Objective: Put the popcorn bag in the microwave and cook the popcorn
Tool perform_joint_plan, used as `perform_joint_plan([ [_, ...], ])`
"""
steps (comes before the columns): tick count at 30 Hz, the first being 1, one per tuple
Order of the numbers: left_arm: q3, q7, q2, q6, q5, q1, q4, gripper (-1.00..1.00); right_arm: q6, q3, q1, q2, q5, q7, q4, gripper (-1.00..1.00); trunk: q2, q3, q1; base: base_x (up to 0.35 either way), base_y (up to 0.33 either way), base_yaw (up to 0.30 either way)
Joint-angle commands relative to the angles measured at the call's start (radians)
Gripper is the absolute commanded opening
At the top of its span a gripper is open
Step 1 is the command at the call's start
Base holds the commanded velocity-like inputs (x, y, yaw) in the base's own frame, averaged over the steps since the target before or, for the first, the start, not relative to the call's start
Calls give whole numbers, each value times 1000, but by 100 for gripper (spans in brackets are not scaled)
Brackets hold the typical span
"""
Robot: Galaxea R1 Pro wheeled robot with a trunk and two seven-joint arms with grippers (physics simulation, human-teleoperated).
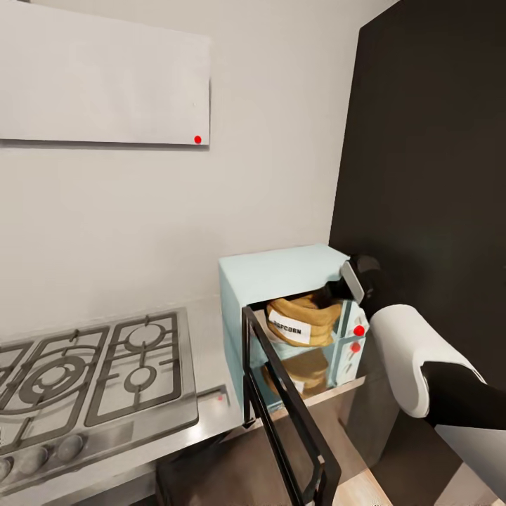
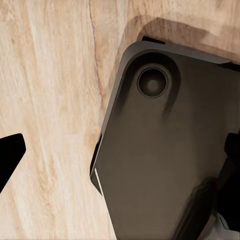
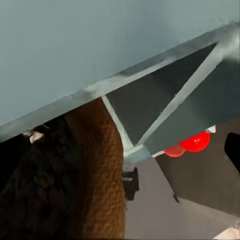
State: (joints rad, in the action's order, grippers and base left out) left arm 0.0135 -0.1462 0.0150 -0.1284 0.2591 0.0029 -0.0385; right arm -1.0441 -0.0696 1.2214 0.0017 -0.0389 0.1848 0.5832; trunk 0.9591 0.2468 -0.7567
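The mustard-tan popcorn bag (image 1: 302, 316) with its white label (image 1: 289, 329) rests inside the pale mint-blue microwave (image 1: 281, 270), whose dark glass door (image 1: 288, 414) hangs wide open toward me. My right gripper (image 1: 336, 289) reaches into the cavity at the bag's upper right rim. The right wrist view has the bag's tan side (image 3: 97, 165) very close. One dark finger (image 3: 233, 150) stands far out to the side and the other is hidden, so the jaws look open. My left gripper (image 2: 120, 150) is open and empty over the wooden floor. No popcorn is visible.
The steel countertop (image 1: 204, 414) carries a gas hob (image 1: 91, 372) left of the microwave. Red-marked knobs (image 1: 359, 330) sit on the microwave's right panel. A tall dark panel (image 1: 436, 176) stands right behind it. The open door juts over the counter edge. My dark base (image 2: 170, 150) lies below the left gripper.
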Motion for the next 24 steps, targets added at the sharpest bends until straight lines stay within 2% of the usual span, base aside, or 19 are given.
perform_joint_plan([
  [1, -1, -3, 1, -3, 2, 1, -1, 100, -3, -2, 1, 0, -10, 4, 21, 100, 1, 1, 0, -166, 0, 0],
  [9, 0, -4, 2, -4, 3, 0, -1, 100, -3, -6, 1, -3, -11, 3, 25, 100, 1, 1, 0, -317, 0, 0],
  [12, 0, -4, 2, -4, 3, 0, -1, 100, -3, -6, 1, -2, -12, 2, 88, 100, 1, 1, 0, -346, 0, 0],
  [13, 0, -4, 2, -4, 3, 0, -1, 100, -3, -7, 1, -3, -12, -2, 151, 100, 1, 1, 0, -346, 0, 0],
  [15, 0, -4, 2, -4, 3, 0, -1, 100, -3, -7, 1, -3, -12, -14, 197, 100, 1, 1, 0, -346, 0, 0],
  [20, 0, -4, 1, -4, 3, 0, -1, 100, -3, -14, 1, -5, -10, -25, 231, 100, 1, 1, 0, -346, 0, 0],
  [24, 0, -4, 1, -4, 3, 0, -1, 100, -3, -14, 1, -10, -12, -27, 213, 100, 1, 1, 0, -303, 0, 0],
])
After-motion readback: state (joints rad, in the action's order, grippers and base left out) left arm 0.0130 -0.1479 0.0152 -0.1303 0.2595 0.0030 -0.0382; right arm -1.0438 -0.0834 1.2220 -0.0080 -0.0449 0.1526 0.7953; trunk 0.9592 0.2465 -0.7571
